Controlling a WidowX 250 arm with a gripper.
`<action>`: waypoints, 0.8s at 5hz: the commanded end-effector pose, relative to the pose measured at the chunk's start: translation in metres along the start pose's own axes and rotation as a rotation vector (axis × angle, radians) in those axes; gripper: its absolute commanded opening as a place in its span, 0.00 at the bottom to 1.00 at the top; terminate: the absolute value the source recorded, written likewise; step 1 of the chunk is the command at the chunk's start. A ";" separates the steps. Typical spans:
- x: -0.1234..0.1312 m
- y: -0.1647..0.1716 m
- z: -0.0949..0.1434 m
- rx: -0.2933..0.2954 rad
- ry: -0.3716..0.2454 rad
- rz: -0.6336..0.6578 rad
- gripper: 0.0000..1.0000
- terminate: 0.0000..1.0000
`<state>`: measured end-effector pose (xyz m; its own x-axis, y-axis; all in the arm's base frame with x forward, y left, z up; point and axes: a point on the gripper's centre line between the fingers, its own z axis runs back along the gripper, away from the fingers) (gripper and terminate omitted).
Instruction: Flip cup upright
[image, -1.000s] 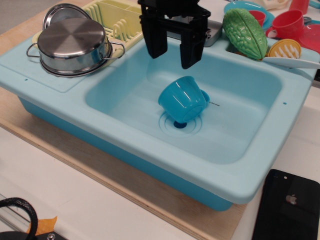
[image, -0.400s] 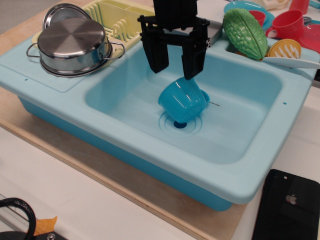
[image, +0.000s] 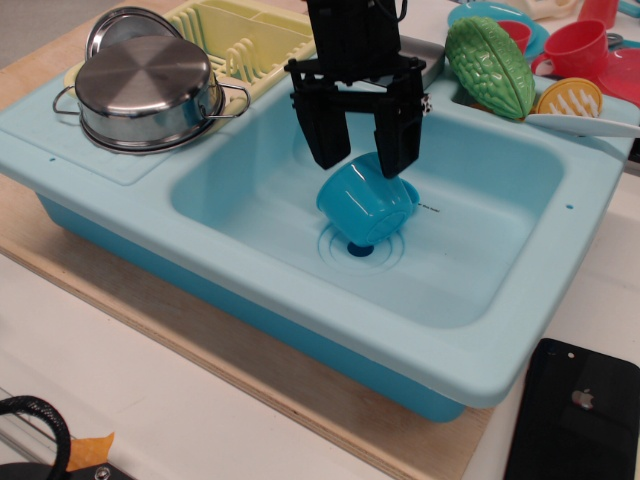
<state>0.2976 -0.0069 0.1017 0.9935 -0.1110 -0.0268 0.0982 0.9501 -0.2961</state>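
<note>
A black cable (image: 40, 420) curls at the bottom left corner on the white table (image: 150, 400). Above it, a steel pot (image: 145, 90) sits upside down on the left ledge of the pale blue sink (image: 300, 300), with a yellow rack (image: 240, 40) just behind it. The sink rests on a wooden board (image: 250, 375).

In the basin, the cup (image: 366, 203) lies tilted on its side over the drain (image: 360, 250), its rim facing up toward the gripper and its base pointing down and toward the camera. The black gripper (image: 363, 160) hangs right above it with its fingers (image: 328, 130) spread apart; the right finger's tip is at the cup's upper edge, and I cannot tell whether it touches. The left finger stands clear of the cup.

Further right, a green ridged toy (image: 490, 65) lies on the sink's back rim, next to a yellow brush (image: 568, 100). A red cup (image: 578, 48) stands behind them. A black phone (image: 575, 415) lies on the table at the bottom right corner.
</note>
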 end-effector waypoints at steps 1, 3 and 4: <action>0.001 -0.005 -0.003 -0.036 -0.018 0.005 1.00 0.00; 0.003 -0.010 -0.012 -0.039 -0.021 -0.002 0.00 0.00; 0.004 -0.011 -0.012 -0.033 -0.019 -0.009 0.00 0.00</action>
<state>0.2936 -0.0223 0.0813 0.9896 -0.1244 -0.0716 0.0992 0.9532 -0.2857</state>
